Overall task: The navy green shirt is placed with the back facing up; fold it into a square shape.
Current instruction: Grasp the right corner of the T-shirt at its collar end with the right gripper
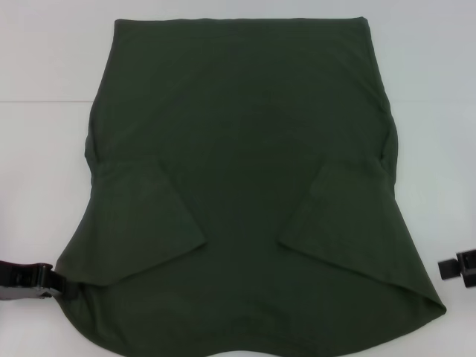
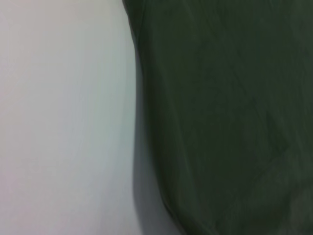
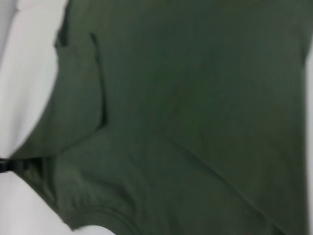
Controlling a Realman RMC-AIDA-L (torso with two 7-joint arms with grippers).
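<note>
Head view shows me the dark olive-green cotton shirt (image 1: 245, 186) flat on the white desk (image 1: 44, 74), sleeves folded inward. My left claw (image 1: 46, 279) touches its near-left edge; my right claw (image 1: 450, 268) sits just beside its right edge. The left claw is closed on the shirt; I cannot tell the right claw's state.

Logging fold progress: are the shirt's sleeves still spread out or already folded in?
Folded in. Both sleeves of the navy green shirt lie as flaps on its back; the body remains unfolded.
</note>
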